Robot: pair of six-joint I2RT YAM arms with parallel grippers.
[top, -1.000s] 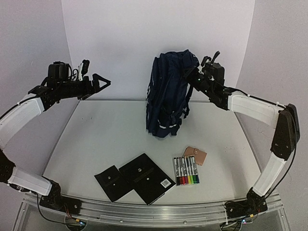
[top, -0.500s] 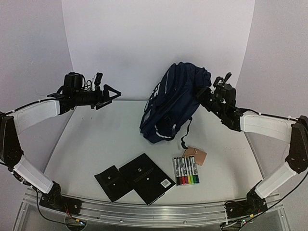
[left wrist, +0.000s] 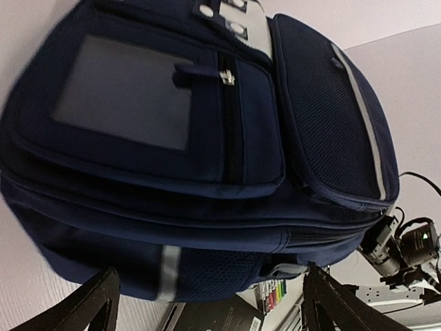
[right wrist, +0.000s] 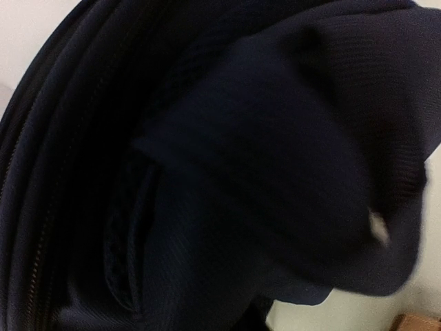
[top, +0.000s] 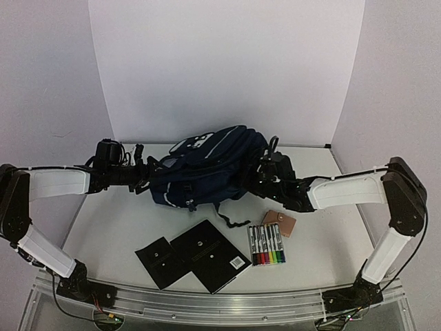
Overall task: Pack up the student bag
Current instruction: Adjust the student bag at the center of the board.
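Positioning step, prob.: student bag (top: 207,162) lies on tabletop (top: 117,227); left tool (top: 146,171) spread beside it; right tool (top: 265,174) against fabric, state can't tell. Next likely needs main zip opened.

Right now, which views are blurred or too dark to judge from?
Top external: sharp, evenly lit, the table looks bowed. Left wrist: the student bag fairly crisp, its left edge smeared. Right wrist: dark, blurred navy fabric fills the frame, almost no detail.
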